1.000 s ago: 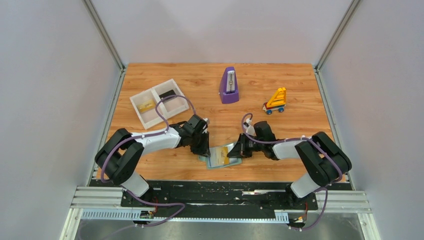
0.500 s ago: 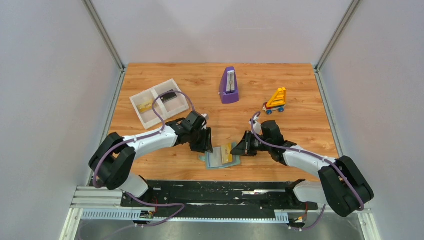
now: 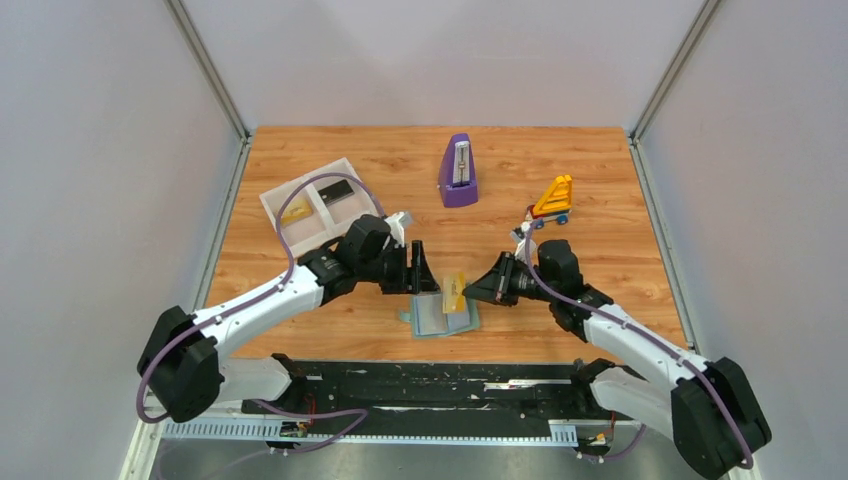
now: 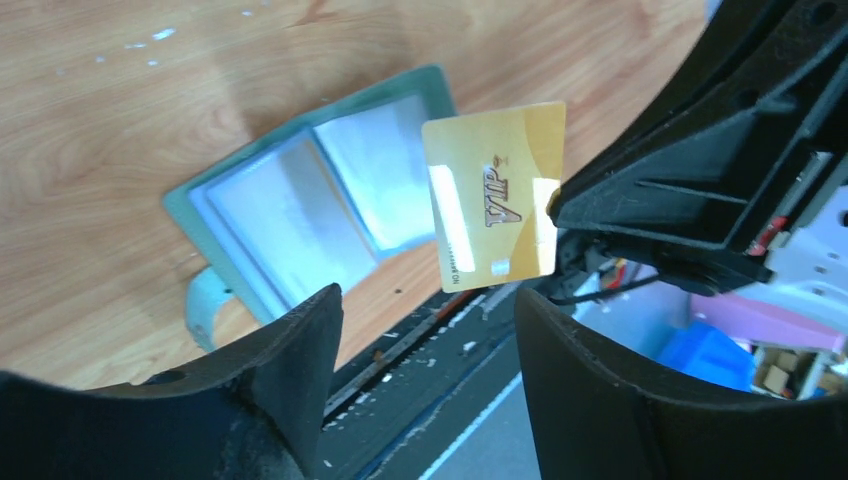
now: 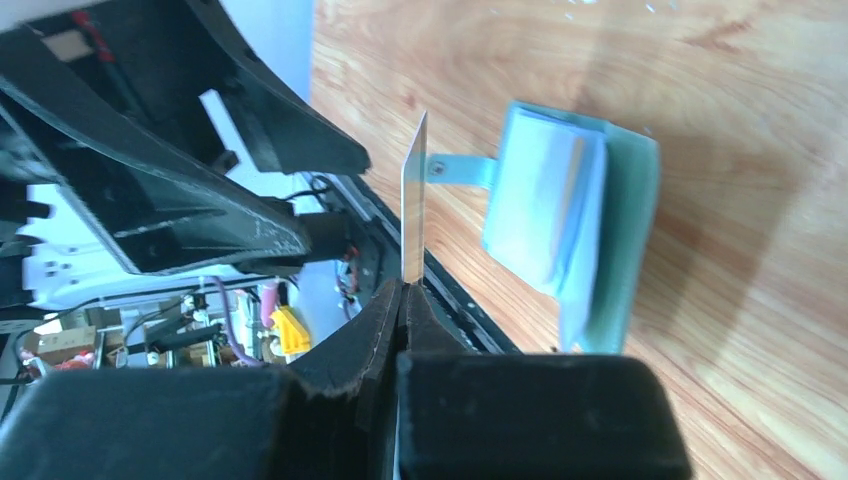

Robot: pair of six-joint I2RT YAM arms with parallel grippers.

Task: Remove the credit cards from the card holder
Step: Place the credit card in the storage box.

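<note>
The pale teal card holder (image 3: pixel 432 322) lies open on the table near the front edge, and shows in the left wrist view (image 4: pixel 300 205) with its strap tab (image 4: pixel 205 300). My right gripper (image 3: pixel 470 290) is shut on one edge of a yellowish-gold card (image 3: pixel 455 292) marked VIP (image 4: pixel 495 205), holding it upright above the holder and clear of the pockets. In the right wrist view the card (image 5: pixel 413 195) stands edge-on between my fingertips (image 5: pixel 403 290). My left gripper (image 3: pixel 420 273) is open and empty, just left of the card (image 4: pixel 425 330). A dark card (image 3: pixel 335 190) lies in the tray.
A white two-compartment tray (image 3: pixel 272 200) stands at the back left and also holds a yellowish card (image 3: pixel 293 212). A purple metronome (image 3: pixel 458 172) and a yellow toy car (image 3: pixel 552 200) stand further back. The black base rail (image 3: pixel 440 375) runs along the front edge.
My right gripper has pulled the gold card out of the holder and lifted it. My left gripper has come off the holder's left edge and risen, open, toward the card.
</note>
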